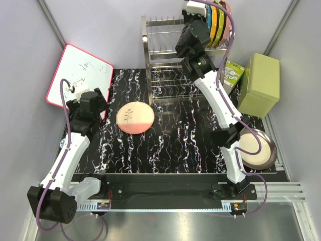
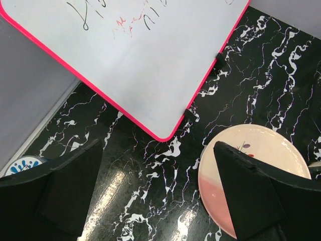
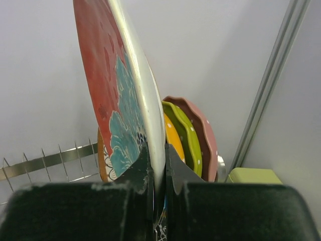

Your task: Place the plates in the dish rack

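The right gripper (image 3: 156, 156) pinched the red plate (image 3: 114, 100) upright over the rack (image 1: 147, 55); the left gripper (image 2: 155, 150) gaped wide beside the pink plate (image 2: 266, 150).

Pale grey walls (image 1: 100, 30), black marbled tabletop (image 1: 175, 143)

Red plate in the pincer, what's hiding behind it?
Behind the red plate, gripped on edge by the right pincer, stand an orange plate, a green plate and a pink plate. The red plate covers most of each.
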Action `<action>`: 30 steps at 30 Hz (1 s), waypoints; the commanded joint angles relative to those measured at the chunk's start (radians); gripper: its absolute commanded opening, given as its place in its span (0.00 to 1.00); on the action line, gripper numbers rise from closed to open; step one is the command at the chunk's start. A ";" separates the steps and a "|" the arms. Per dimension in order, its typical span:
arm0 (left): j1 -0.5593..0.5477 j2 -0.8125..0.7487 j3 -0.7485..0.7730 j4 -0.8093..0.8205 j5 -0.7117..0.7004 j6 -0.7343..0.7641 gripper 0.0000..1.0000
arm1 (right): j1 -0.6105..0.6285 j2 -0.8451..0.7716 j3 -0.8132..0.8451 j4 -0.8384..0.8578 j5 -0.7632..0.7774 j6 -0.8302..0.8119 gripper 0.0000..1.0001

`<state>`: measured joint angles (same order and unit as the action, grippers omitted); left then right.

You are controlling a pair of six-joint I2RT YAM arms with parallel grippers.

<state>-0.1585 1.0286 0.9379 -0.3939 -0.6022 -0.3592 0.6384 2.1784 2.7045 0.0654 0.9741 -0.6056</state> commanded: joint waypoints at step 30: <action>-0.004 0.013 -0.065 0.098 0.050 -0.044 0.99 | -0.009 0.012 0.074 -0.144 -0.041 0.247 0.00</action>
<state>-0.1585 1.0481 0.8764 -0.3603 -0.5640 -0.3931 0.6292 2.2230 2.7037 -0.2420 0.9516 -0.4007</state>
